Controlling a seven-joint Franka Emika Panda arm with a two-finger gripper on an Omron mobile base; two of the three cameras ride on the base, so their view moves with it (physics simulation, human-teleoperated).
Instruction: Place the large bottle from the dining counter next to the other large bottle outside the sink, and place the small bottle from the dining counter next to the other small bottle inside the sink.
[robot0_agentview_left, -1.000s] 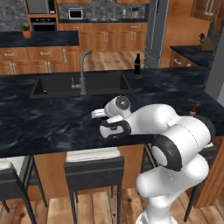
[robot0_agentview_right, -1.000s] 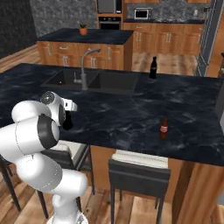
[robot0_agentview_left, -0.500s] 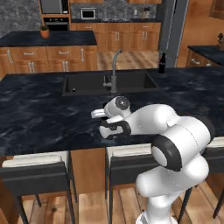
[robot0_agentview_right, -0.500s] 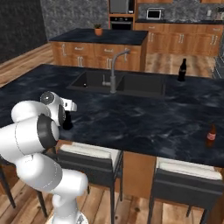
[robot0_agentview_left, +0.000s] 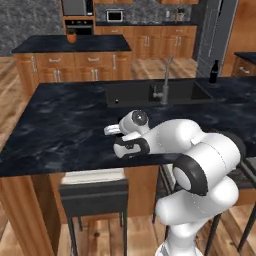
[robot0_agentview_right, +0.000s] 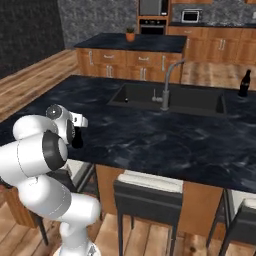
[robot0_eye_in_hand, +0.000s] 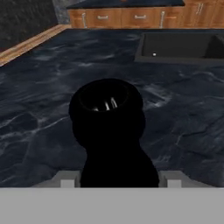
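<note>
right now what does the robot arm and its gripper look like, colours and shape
The arm is glossy white, built of rounded, bulbous segments with dark grey to black rings at the joints and a round grey cap near the wrist. The gripper is a white hand with black parts; its fingers look pale grey in the hand view. No cables or markings visible.

Both base views look forward and down across the dining counter (robot0_agentview_left: 65, 130) toward the sink (robot0_agentview_right: 170, 97); the hand view skims close above it.

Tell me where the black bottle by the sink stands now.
The black bottle stands on the counter, right of the sink, at the right edge of the right base view.
</note>
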